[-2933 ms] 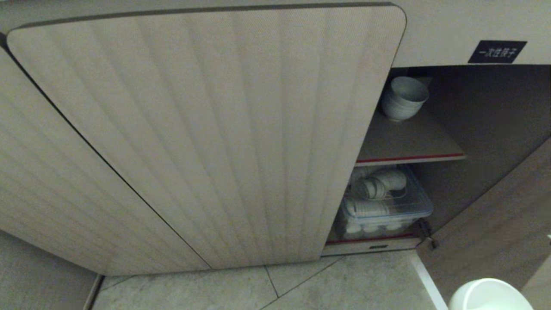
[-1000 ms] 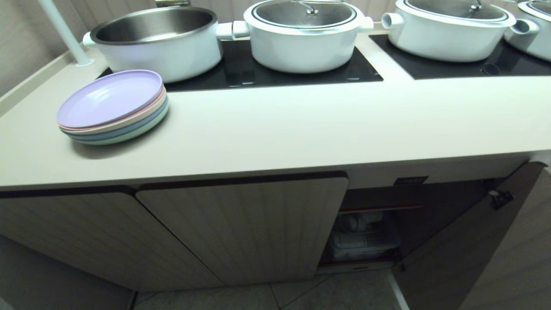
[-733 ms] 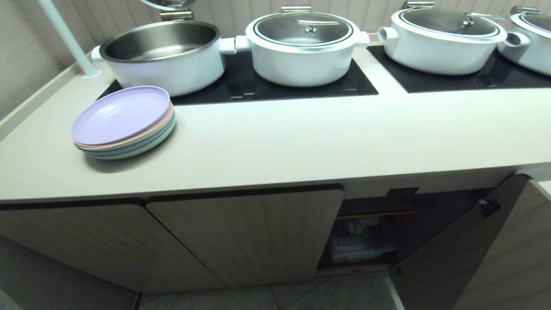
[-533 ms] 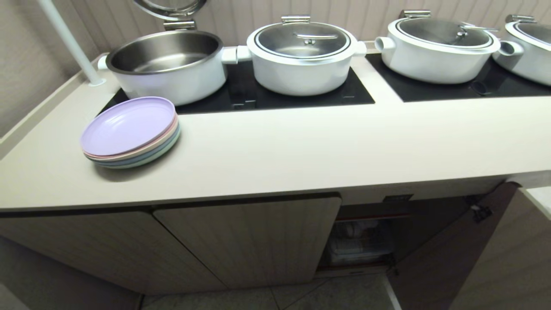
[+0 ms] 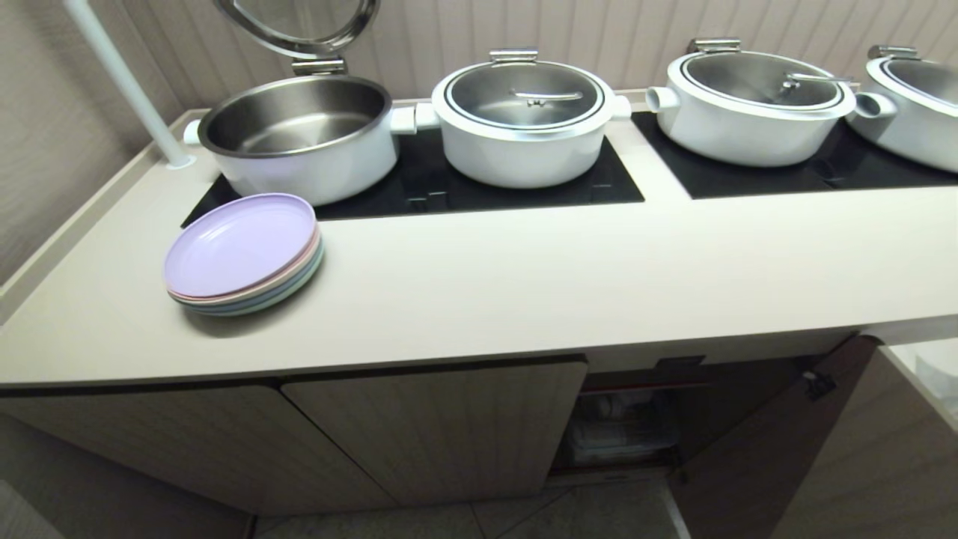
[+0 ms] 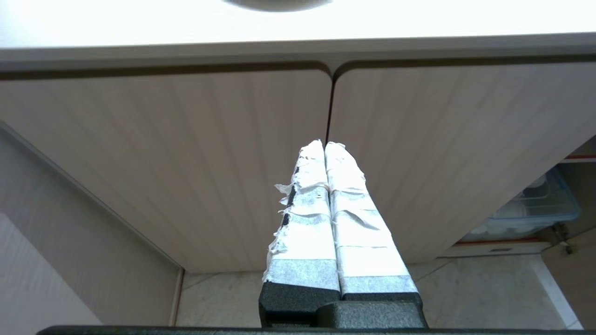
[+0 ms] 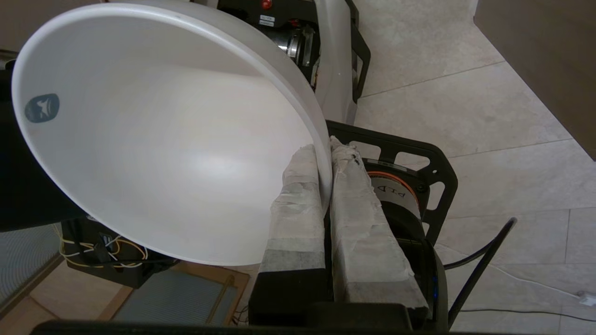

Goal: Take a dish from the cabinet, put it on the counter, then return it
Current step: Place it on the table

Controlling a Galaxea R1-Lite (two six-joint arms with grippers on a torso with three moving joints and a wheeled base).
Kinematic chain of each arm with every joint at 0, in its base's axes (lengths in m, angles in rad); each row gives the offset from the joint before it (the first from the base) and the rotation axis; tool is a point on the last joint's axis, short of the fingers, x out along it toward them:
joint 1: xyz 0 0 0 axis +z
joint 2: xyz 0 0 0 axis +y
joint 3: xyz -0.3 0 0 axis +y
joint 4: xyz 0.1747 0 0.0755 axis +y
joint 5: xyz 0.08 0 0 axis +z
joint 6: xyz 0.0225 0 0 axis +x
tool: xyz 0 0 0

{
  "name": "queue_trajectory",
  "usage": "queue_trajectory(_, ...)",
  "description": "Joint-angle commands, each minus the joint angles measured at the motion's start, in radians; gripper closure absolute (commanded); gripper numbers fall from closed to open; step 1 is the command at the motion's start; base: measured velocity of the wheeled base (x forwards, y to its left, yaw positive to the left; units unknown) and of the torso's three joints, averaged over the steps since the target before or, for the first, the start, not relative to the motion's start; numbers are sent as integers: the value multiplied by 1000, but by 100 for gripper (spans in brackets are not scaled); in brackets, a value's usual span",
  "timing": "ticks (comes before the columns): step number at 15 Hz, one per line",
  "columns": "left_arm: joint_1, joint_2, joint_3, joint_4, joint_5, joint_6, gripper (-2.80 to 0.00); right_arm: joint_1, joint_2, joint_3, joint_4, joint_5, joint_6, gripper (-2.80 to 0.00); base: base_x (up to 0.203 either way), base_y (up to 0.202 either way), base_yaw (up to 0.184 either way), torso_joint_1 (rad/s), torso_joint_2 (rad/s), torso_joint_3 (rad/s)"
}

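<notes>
Right wrist view showed the right hand [image 7: 326, 153] clamped on the rim of a white bowl [image 7: 153, 135], one taped finger inside the wall and the other outside, so the dish filled the upper left of that frame, tilted on its side. Behind it, toward the centre and lower part of the frame, lay the robot's own base [image 7: 335, 60] and pale floor tiles [image 7: 465, 121]; no desk surface was under the bowl there.

Left wrist view showed the left hand [image 6: 326, 145] pressed closed on nothing, parked in the centre of the frame before two closed ribbed doors [image 6: 186, 163].

Outward, in the head view, the desk [image 5: 561, 277] ran across the middle of the frame with a broad bare stretch in front of the black hob panels [image 5: 486, 187]. A stack of pastel plates [image 5: 243, 254] sat at centre left, and white pots [image 5: 524, 127] lined the upper part. The cabinet [image 5: 636, 427] stood open at lower right, its door [image 5: 786, 464] swung out. Neither hand appeared in this view.

By my judgement the dish was out of the cabinet and the step in hand was carrying it to the desk. The next move called for bringing the bowl over the bare stretch, levelling it so its foot faced down, lowering until it rested, and only then letting go, keeping clear of plates and pots.
</notes>
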Motion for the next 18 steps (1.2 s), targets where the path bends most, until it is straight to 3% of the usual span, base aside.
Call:
queue_trajectory(1, 0, 0, 0, 0, 0, 0, 0, 0, 1, -2, 5, 2, 1, 0, 0, 0, 0, 178, -348, -168)
queue_trajectory(18, 0, 0, 0, 0, 0, 0, 0, -1, 0, -11, 6, 2, 4, 0, 0, 0, 0, 131, -264, -135)
